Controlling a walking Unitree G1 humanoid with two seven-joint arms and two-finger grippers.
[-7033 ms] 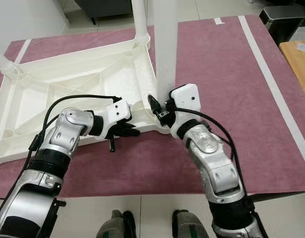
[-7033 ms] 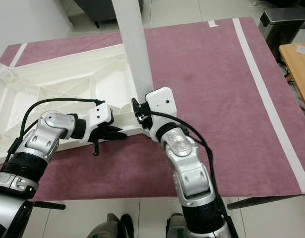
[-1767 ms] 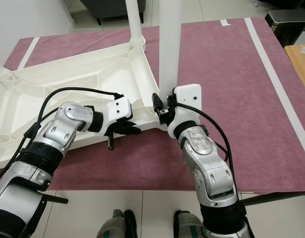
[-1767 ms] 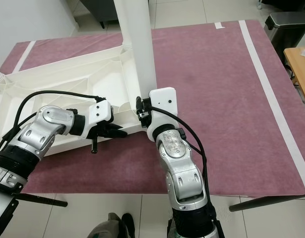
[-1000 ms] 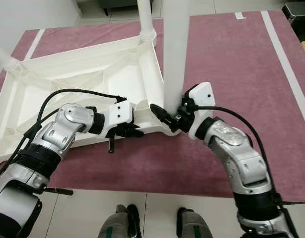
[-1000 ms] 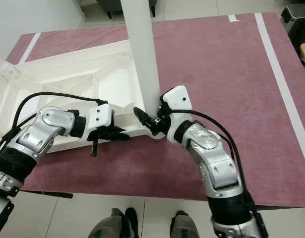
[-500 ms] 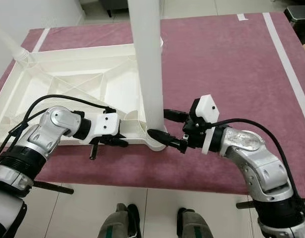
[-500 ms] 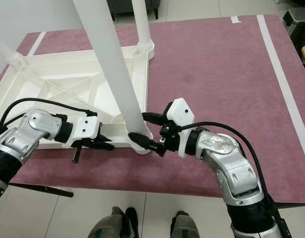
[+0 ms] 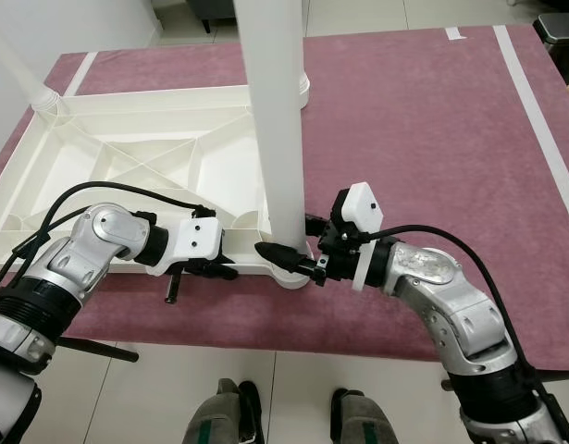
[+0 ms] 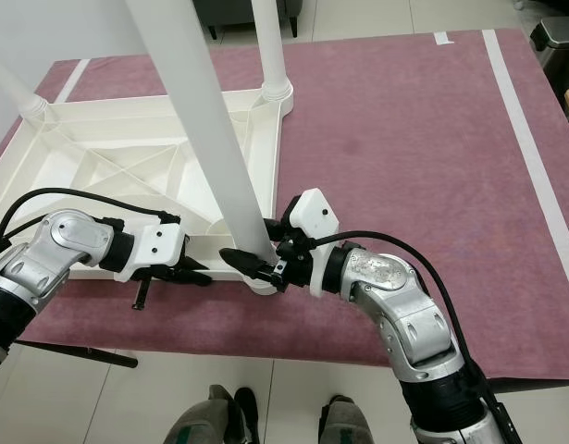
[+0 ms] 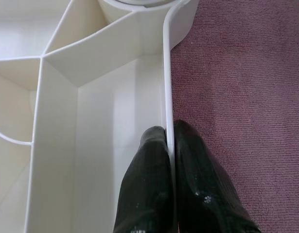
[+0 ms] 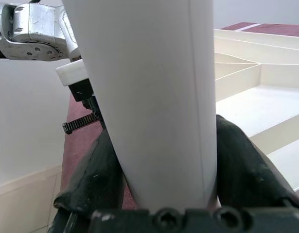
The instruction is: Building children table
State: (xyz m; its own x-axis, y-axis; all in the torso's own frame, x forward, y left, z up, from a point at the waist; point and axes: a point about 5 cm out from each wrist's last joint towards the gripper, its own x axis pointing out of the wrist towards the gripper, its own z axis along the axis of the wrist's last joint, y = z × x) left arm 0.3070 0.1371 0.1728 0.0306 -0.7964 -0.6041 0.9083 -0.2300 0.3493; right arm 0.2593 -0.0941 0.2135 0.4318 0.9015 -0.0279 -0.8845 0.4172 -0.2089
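Left eye view looks down on a white tabletop (image 9: 127, 157) lying upside down on a maroon mat (image 9: 423, 139), its ribbed underside facing up. A white leg (image 9: 275, 120) stands upright in the socket at the tabletop's near right corner; another leg (image 10: 270, 46) stands at the far right corner, and a third (image 10: 11, 79) rises at the far left corner.

The right gripper (image 9: 293, 245) reaches in from the right at the foot of the near leg, its fingers (image 12: 241, 160) pinching that leg from both sides just above the socket. In the right wrist view the leg sits squarely between the two black fingers, both touching it.

The left gripper (image 9: 219, 268) is at the tabletop's near rim, left of the near leg. In the left wrist view its fingers (image 11: 149, 184) are pressed onto the thin rim wall, one inside the tabletop and one outside over the mat.

Pale floor tiles and the robot's feet (image 9: 228, 412) show at the near edge.
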